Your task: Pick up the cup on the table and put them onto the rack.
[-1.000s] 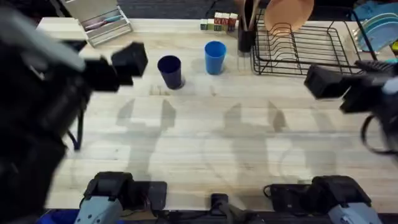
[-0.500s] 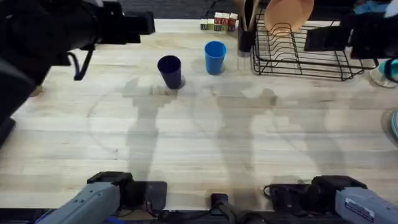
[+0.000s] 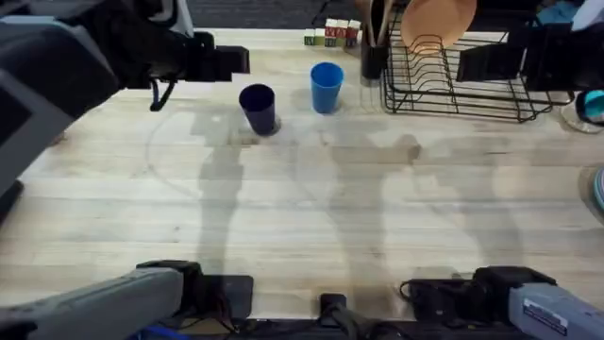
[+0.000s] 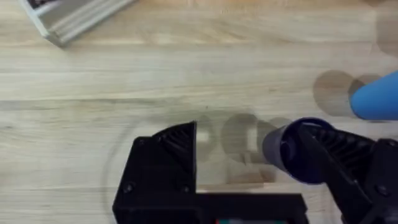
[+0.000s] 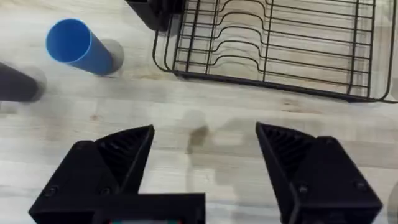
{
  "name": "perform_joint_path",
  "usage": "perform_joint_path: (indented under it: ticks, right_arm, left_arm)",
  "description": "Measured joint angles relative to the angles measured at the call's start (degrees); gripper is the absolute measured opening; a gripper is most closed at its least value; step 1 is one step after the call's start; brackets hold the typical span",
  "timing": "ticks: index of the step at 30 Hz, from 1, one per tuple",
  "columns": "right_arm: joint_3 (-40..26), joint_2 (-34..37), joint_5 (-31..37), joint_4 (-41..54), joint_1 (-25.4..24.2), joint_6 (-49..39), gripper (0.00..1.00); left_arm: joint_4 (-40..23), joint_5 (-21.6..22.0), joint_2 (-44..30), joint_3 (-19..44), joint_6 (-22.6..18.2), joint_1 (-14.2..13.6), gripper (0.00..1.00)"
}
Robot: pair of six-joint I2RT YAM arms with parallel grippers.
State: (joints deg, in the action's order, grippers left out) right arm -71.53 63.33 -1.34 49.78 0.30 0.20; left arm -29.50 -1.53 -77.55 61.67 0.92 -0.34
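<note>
Toward the upper middle of the overhead frame, both cups stood upright on the bench [image 3: 302, 217] — the navy cup [image 3: 258, 108] left of the blue cup [image 3: 327, 86], the rack [image 3: 462, 80] at upper right. The left hand [image 4: 261, 155] hung spread just beside the navy cup, none yet grasped; the right hand [image 5: 205, 155] gaped near the rack. Reaching seemed underway — next, straddle the navy cup and close.

At twelve o'clock we see small blocks [image 3: 331, 33], a black utensil holder [image 3: 374, 59] and a peach plate [image 3: 436, 23].
</note>
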Motion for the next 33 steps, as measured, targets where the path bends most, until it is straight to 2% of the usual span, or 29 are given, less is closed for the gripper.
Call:
perform_joint_path:
  ticks: [3,11,19,24,33]
  right_arm:
    - [0.00,0.00,0.00,0.00,0.00,-0.02,0.995]
    - [0.00,0.00,0.00,0.00,0.00,-0.02,0.995]
    - [0.00,0.00,0.00,0.00,0.00,0.00,0.995]
    - [0.00,0.00,0.00,0.00,0.00,0.01,0.995]
    - [0.00,0.00,0.00,0.00,0.00,-0.02,0.995]
  left_arm:
    - [0.09,-1.68,-2.63,0.00,0.01,0.00,0.993]
    - [-0.92,-4.74,-3.38,0.00,-0.02,0.00,0.993]
    - [-5.06,-4.99,-3.40,0.00,0.01,0.00,0.993]
    - [-4.79,-5.14,-4.53,0.00,0.00,0.00,0.993]
    - [-2.79,-5.14,-11.29,0.00,0.01,0.00,0.998]
